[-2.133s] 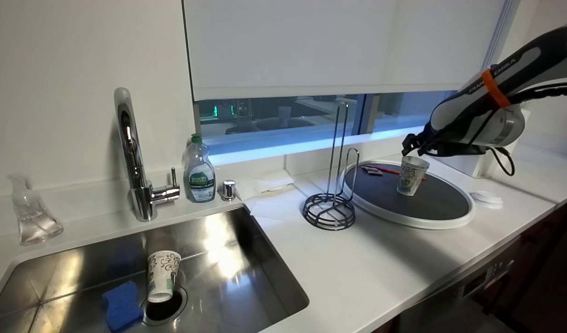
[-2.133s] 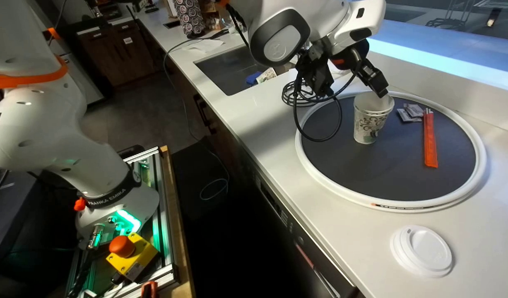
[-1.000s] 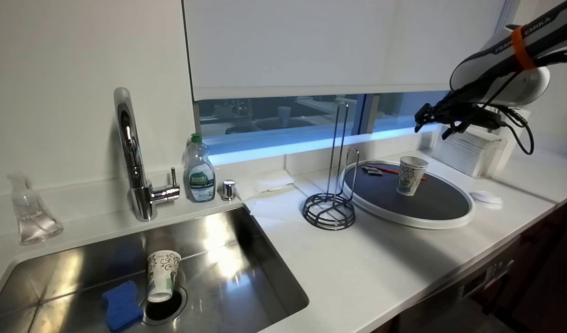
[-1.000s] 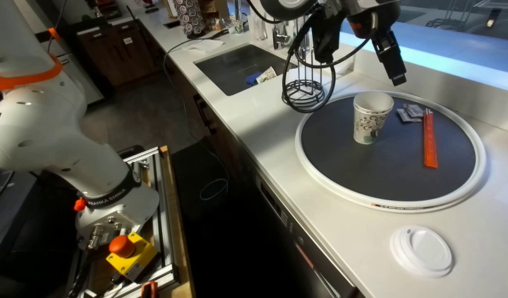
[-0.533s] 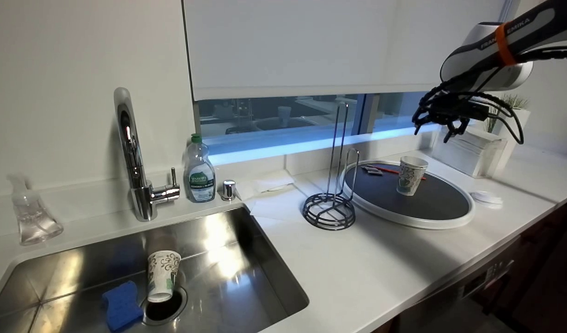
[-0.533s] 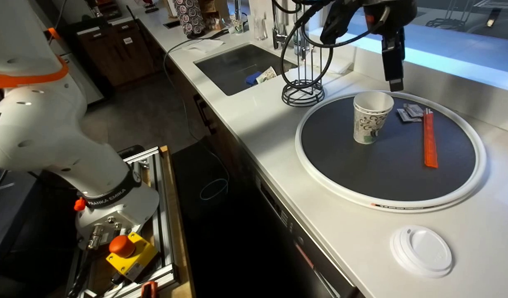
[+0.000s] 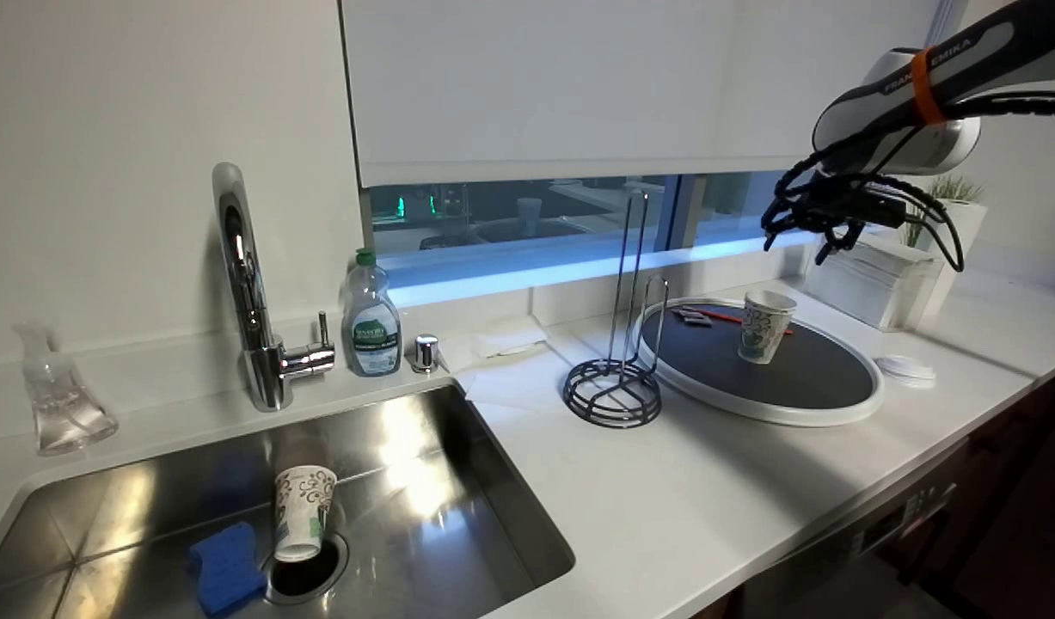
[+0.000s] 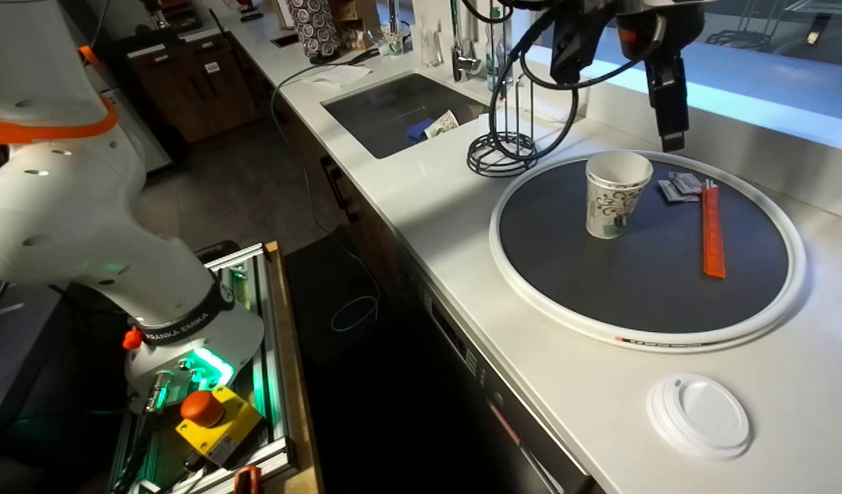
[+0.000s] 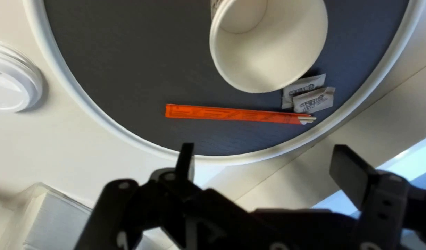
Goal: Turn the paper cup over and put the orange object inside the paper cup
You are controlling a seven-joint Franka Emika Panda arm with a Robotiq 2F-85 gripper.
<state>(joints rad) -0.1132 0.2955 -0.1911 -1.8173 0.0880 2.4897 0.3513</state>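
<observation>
Orange object [image 9: 233,114]: lies flat on the round dark tray [image 8: 640,295], near the upright paper cup [image 8: 613,206].
Fingers [image 9: 350,170]: apart, nothing between them, hanging well above the counter [image 8: 455,206].
Finger angle: they look set to close along the orange object's length rather than across it; a descent without a wrist turn could shove its ends or miss it.
Flat shape: so low a piece may make the fingers scrape the tray or skid off if height is misjudged.
Sachets [image 9: 308,93]: just beside one end; a grip taken there could drag them along.
Paper cup: mouth up and probably light, so a bump, or the long piece leaning on its rim, could topple it.
Stick tips [image 9: 307,119]: pale, poking out at the sachet end; carried tips down, they might slide free.
Long axis: straight, nearly level across the wrist view, tips towards the sachets, opposite end towards the white lid [image 9: 8,86].
</observation>
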